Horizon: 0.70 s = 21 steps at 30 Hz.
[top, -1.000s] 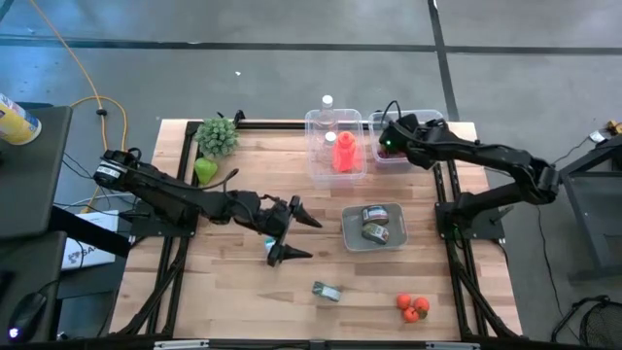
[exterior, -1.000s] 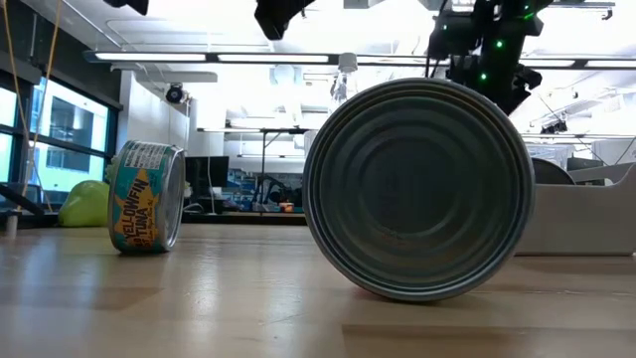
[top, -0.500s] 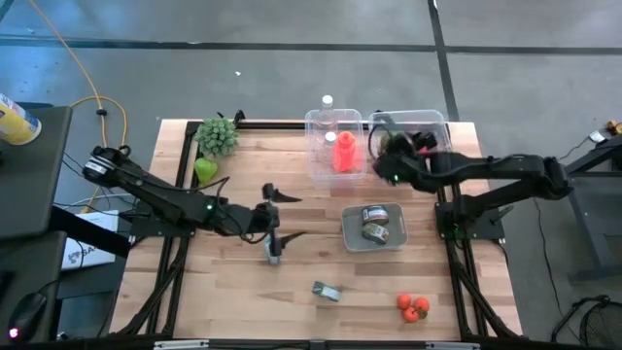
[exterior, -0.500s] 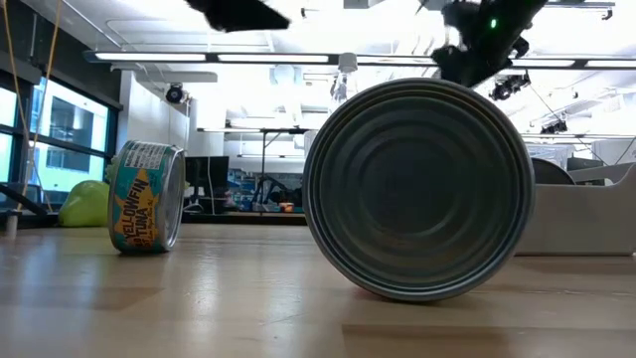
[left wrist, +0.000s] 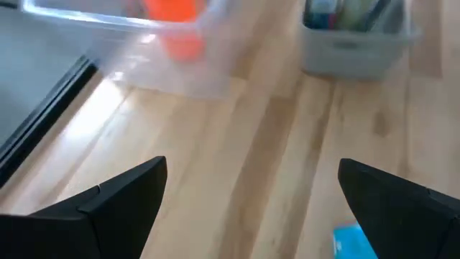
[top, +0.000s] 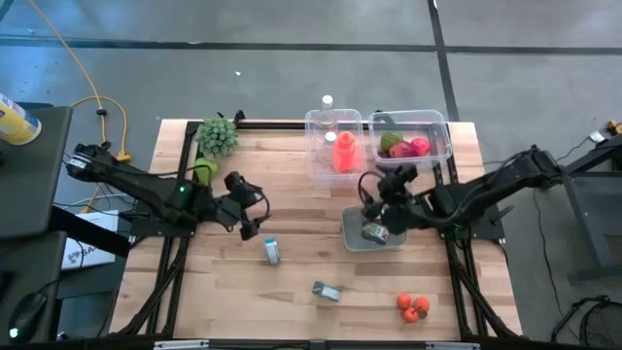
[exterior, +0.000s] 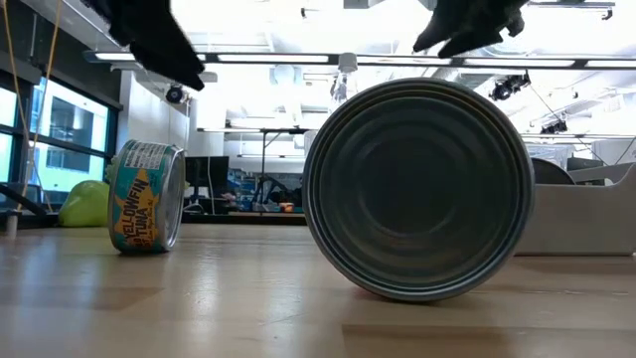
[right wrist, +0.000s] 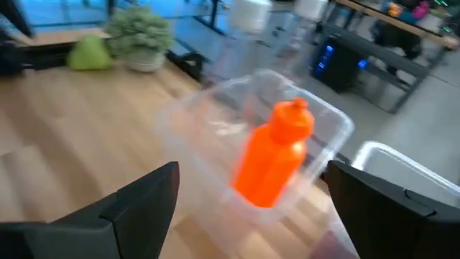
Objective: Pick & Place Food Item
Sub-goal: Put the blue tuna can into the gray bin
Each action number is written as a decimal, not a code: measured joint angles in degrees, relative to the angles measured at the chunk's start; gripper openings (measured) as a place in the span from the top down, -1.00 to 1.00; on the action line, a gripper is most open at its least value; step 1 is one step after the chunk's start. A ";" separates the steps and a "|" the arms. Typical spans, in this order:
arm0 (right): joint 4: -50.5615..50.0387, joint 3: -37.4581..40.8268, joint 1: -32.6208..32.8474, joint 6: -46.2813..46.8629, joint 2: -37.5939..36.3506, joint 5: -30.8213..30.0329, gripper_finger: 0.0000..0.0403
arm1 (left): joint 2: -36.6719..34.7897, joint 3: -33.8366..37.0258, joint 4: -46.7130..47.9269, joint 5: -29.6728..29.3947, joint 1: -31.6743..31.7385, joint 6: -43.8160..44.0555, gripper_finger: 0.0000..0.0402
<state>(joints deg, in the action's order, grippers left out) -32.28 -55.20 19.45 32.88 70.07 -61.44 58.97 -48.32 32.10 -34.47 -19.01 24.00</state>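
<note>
While both arms hover over the wooden desk (top: pixel 292 194), neither one carries anything. The right gripper (top: pixel 381 191) hangs with its jaws released, high above the desk near the grey rectangular tray (top: pixel 349 226) that holds two round metal cans (top: pixel 375 231). The left gripper (top: pixel 247 208) is near the desk's left half, jaws also spread wide and empty.

Which food item is meant I cannot say for sure; the nearest candidate for the right arm seems to be a can in the tray. Other cans lie loose on the desk: a blue-labelled tuna can (top: pixel 272 252) near the left gripper and another small can (top: pixel 328 291) closer to the front edge. A cluster of small red tomatoes (top: pixel 413 307) rests at the front right, and a clear plastic bin (top: pixel 418 128) at the back already holds red and green fruit.

To do the pick well, the right arm should probably center its jaws over one can, descend straight, and close across the can's sides without pushing the tray or the neighbouring can.
</note>
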 joint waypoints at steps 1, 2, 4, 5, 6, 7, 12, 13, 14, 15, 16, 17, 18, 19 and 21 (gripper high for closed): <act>0.86 0.00 1.19 -0.06 0.62 0.01 -0.68 | 0.74 0.07 -0.06 0.87 -0.68 -1.19 -0.98; 1.39 0.00 2.25 -0.04 1.11 -0.07 -0.68 | 1.76 0.07 -0.45 2.14 -1.49 -3.18 -0.98; 2.05 0.00 4.23 0.07 1.99 -0.09 -0.68 | 4.13 0.12 -2.13 3.91 -3.41 -8.30 -0.98; 2.61 0.00 5.12 0.09 2.63 -0.02 -0.68 | 5.43 0.16 -3.17 4.21 -4.51 -10.86 -0.98; 3.03 0.00 5.85 0.10 3.28 0.00 -0.68 | 6.64 0.16 -4.40 4.19 -5.63 -13.58 -0.98; 3.34 0.00 6.60 0.08 3.84 0.02 -0.68 | 7.73 0.16 -5.66 4.17 -6.62 -16.20 -0.98; 4.98 0.00 8.92 -0.10 6.97 0.12 -0.68 | 12.01 0.16 -6.33 4.15 -9.89 -26.55 -0.98; 5.30 0.00 9.19 -0.10 7.54 0.16 -0.68 | 12.53 0.16 -6.41 4.14 -10.29 -27.21 -0.98; 5.67 0.00 9.38 -0.10 8.07 0.18 -0.68 | 13.07 0.16 -6.54 4.12 -10.63 -27.70 -0.98; 6.21 0.00 9.53 -0.12 8.53 0.22 -0.68 | 13.47 0.16 -6.58 4.12 -10.71 -28.40 -0.98; 6.80 0.00 9.59 -0.12 8.98 0.30 -0.68 | 13.85 0.16 -6.52 4.17 -10.72 -28.97 -0.98; 7.28 0.00 9.59 -0.12 9.29 0.51 -0.68 | 14.04 0.16 -6.60 4.23 -10.62 -29.69 -0.98; 7.75 0.00 9.59 -0.12 9.53 0.92 -0.68 | 14.20 0.16 -6.72 4.39 -10.38 -30.47 -0.98; 8.25 0.00 9.57 -0.13 9.77 1.52 -0.68 | 14.38 0.16 -7.02 4.89 -10.05 -31.14 -0.98; 8.99 0.00 9.54 -0.13 9.98 2.37 -0.68 | 14.89 0.16 -7.49 7.77 -9.13 -32.49 -0.98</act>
<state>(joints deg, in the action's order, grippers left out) -23.29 -55.20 28.99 32.75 80.05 -59.07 73.86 -48.16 24.61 -26.70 -28.14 -8.49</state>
